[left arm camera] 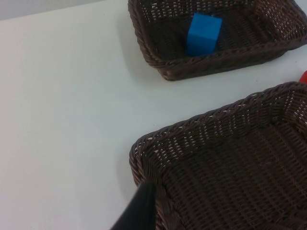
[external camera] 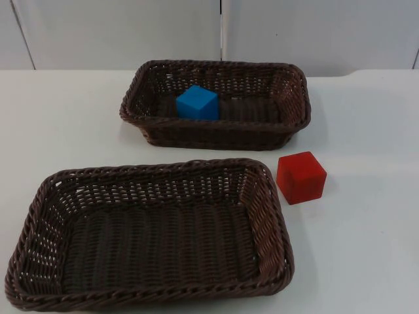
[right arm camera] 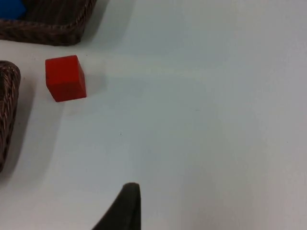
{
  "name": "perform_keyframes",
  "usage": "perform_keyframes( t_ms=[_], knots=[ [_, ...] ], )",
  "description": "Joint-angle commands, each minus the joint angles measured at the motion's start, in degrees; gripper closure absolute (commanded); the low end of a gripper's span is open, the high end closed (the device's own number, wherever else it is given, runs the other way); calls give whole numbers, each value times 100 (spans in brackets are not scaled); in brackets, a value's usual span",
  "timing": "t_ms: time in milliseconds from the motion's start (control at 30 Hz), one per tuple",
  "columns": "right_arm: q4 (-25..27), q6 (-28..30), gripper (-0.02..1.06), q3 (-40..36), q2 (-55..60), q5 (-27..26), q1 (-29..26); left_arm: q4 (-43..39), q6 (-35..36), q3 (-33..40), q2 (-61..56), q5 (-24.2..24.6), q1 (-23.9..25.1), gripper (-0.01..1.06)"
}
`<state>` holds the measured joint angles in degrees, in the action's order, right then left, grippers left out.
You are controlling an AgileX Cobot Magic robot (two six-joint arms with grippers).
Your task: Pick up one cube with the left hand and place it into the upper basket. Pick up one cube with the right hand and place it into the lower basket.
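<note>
Already, the blue cube sits in the upper basket.
Frame centre-right: red cube on the table, beside the lower basket; both grippers' states I cannot tell.

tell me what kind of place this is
Probably a robot lab or test bench, not a home: a bare white table against a plain grey partition wall, set with just two wicker baskets and a blue cube and red cube.

Bright, even light from above washes the white worktop, with mild glare at its far side. The red cube and the two baskets throw only soft, short shadows. In both wrist views the near black fingertips look out of focus.
</note>
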<state>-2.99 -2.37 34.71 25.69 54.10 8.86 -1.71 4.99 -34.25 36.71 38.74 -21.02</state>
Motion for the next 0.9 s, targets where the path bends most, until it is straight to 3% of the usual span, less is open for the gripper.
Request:
perform_keyframes(
  t_ms=[0,367,700,867],
  knots=[
    [44,45,0,56,425,-242,-33,61,47,30,-40,33,-23,14],
    [191,45,0,332,2046,-556,-33,83,47,30,-40,33,-23,14],
    [374,45,2,1154,3601,-660,-13,124,47,30,-40,33,-23,14],
    [330,87,2,1566,4180,-816,261,135,47,30,-40,33,-23,14]
  ],
)
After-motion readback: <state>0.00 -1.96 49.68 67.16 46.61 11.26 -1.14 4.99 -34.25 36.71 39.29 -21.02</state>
